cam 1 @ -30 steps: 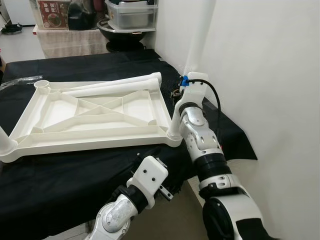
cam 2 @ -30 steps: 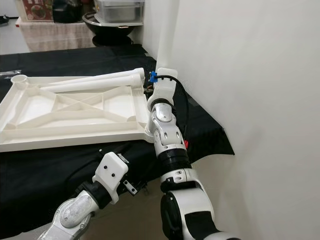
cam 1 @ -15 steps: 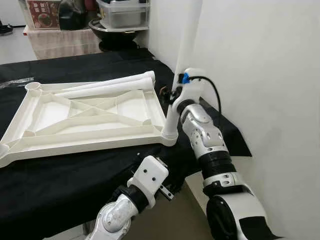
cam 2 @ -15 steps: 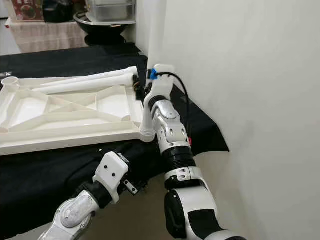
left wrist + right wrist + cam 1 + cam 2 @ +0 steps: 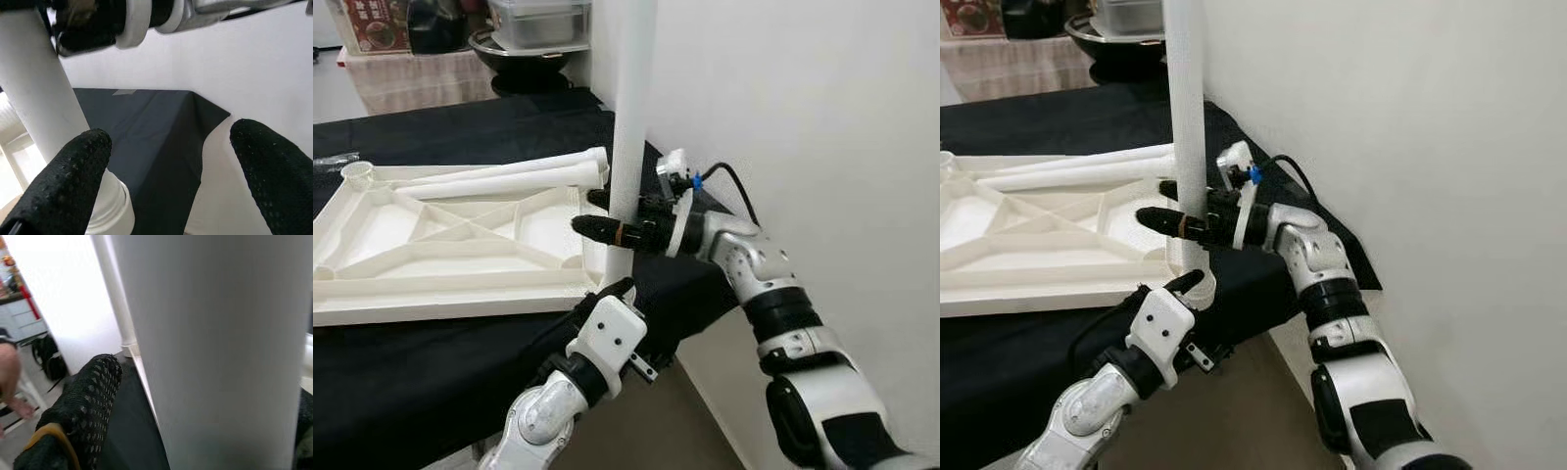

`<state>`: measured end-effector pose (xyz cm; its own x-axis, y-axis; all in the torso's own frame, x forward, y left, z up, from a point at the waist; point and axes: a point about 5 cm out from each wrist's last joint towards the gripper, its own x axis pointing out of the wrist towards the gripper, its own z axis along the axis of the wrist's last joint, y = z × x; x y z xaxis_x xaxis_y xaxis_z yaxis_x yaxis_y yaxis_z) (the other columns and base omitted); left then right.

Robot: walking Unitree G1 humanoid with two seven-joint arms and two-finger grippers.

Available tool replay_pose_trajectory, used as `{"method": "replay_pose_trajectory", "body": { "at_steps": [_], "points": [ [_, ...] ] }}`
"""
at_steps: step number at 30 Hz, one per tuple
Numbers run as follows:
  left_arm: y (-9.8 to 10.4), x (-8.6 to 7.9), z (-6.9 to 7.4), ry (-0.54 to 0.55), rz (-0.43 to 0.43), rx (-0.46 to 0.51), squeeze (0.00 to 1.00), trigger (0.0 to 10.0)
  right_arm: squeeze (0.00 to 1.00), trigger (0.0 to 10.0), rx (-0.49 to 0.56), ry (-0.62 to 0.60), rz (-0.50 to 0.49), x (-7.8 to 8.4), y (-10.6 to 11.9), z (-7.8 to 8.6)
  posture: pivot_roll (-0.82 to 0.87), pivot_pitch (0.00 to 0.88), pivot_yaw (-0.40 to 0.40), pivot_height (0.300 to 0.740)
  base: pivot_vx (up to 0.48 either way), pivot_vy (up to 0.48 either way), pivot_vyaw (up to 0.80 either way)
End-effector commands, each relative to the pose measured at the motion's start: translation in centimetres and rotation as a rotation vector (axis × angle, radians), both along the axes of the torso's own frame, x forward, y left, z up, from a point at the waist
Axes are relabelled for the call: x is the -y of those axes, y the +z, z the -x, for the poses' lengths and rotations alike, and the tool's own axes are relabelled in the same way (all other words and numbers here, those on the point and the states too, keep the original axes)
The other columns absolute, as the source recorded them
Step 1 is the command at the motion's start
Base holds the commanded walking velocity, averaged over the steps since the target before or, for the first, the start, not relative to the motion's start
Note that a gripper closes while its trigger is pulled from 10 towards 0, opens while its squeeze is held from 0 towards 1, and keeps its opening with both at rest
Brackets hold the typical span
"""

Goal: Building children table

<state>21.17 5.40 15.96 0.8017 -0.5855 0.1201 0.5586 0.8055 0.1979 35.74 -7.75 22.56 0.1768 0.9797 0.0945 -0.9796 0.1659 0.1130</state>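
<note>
A white plastic tabletop (image 5: 460, 245), ribbed on its underside, is lying upside down on a black cloth-covered table (image 5: 411, 343), its near right corner close to the table's edge by a white wall (image 5: 803, 98). A long white plastic tube leg (image 5: 631, 127) is standing upright in that corner's socket, rising out of the top of both eye views. The right gripper (image 5: 612, 217) has its open fingers around this upright leg partway up — one long black finger (image 5: 597, 228) is lying across the near side of the tube and the other is passing behind it, both pointing toward the tabletop. In the right wrist view the tube is standing clear of a black textured finger (image 5: 88, 396).

The left gripper (image 5: 166, 171) is hanging just beside the foot of the leg at the table's edge, its two fingers spread apart and holding nothing; one fingertip (image 5: 68, 176) is sitting right next to the tube's base collar.

Two more white tube legs are lying flat across the far part of the tabletop.
</note>
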Motion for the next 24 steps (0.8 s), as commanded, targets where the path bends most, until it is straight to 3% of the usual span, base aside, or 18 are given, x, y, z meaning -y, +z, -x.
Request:
{"method": "replay_pose_trajectory", "body": {
  "at_steps": [1, 3, 4, 5, 9, 12, 13, 15, 16, 18, 19, 20, 21, 24],
  "points": [
    [-0.3, 0.0, 0.1, 0.006, 0.003, -0.021, 0.0, 10.0, 0.0, 10.0, 0.024, 0.037, 0.007, -0.5, 0.4, 0.0, 0.03, 0.0, -0.098, 0.74, 0.0, 0.0, 0.0],
    [-0.4, 0.0, 0.1, 0.01, 0.002, -0.021, 0.0, 10.0, 0.0, 10.0, 0.027, 0.041, 0.008, -0.6, 0.6, -0.1, 0.03, 0.0, -0.098, 0.74, 0.0, 0.0, 0.0],
    [-0.4, -0.3, -0.1, 0.027, 0.0, -0.018, 0.0, 10.0, 0.0, 0.5, 0.038, 0.036, 0.019, -0.9, 0.8, -0.4, 0.03, 0.0, -0.098, 0.74, 0.0, 0.0, 0.0],
    [-0.4, -0.5, -0.2, 0.045, -0.002, -0.013, 0.0, 10.0, 0.0, 0.0, 0.049, 0.025, 0.025, -1.1, 1.0, -0.6, 0.03, 0.0, -0.098, 0.74, 0.0, 0.0, 0.0],
    [-0.6, -1.2, -0.3, 0.093, -0.008, -0.013, 0.0, 10.0, 0.0, 0.0, 0.071, -0.091, 0.042, -1.4, 0.9, -1.5, 0.03, 0.0, -0.1, 0.74, 0.0, 0.0, 0.0],
    [-1.0, -2.5, -0.2, 0.167, -0.031, -0.028, 0.0, 10.0, 0.0, 0.0, 0.057, -0.297, 0.039, -1.0, 0.8, -2.7, 0.02, 0.0, -0.096, 0.74, 0.0, 0.0, 0.0],
    [-1.0, -2.5, -0.2, 0.167, -0.031, -0.028, 0.0, 10.0, 0.0, 0.0, 0.057, -0.297, 0.039, -1.0, 0.8, -2.7, 0.02, 0.0, -0.096, 0.74, 0.0, 0.0, 0.0],
    [-1.7, -3.9, -0.2, 0.246, -0.051, -0.048, 0.0, 10.0, 0.0, 0.0, -0.001, -0.693, 0.074, 0.7, 0.5, -4.7, 0.03, 0.0, -0.114, 0.74, 0.0, 0.0, 0.0],
    [-1.9, -4.1, -0.3, 0.26, -0.053, -0.053, 0.0, 10.0, 0.0, 0.0, -0.009, -0.807, 0.096, 1.3, 0.4, -5.1, 0.03, 0.0, -0.114, 0.74, 0.0, 0.0, 0.0],
    [-1.9, -4.1, -0.3, 0.26, -0.053, -0.053, 0.0, 10.0, 0.0, 0.0, -0.009, -0.807, 0.096, 1.3, 0.4, -5.1, 0.03, 0.0, -0.114, 0.74, 0.0, 0.0, 0.0],
    [-1.8, -4.2, -0.3, 0.27, -0.058, -0.045, 0.0, 10.0, 0.0, 0.0, -0.047, -0.962, 0.101, 2.3, 0.1, -5.5, 0.03, 0.0, -0.109, 0.74, 0.0, 0.0, 0.0],
    [-1.5, -4.2, -0.4, 0.277, -0.044, -0.036, 0.0, 10.0, 0.0, 0.0, -0.09, -1.235, 0.148, 4.0, -0.9, -5.7, 0.02, 0.0, -0.104, 0.74, 0.0, 0.0, 0.0],
    [-1.5, -4.2, -0.4, 0.277, -0.044, -0.036, 0.0, 10.0, 0.0, 0.0, -0.09, -1.235, 0.148, 4.0, -0.9, -5.7, 0.02, 0.0, -0.104, 0.74, 0.0, 0.0, 0.0],
    [-1.0, -3.6, -0.6, 0.249, -0.047, -0.012, 0.0, 10.0, 0.0, 0.0, -0.162, -1.428, 0.175, 4.6, -2.4, -5.2, 0.02, 0.0, -0.108, 0.74, 0.0, 0.0, 0.0]
  ]
}}
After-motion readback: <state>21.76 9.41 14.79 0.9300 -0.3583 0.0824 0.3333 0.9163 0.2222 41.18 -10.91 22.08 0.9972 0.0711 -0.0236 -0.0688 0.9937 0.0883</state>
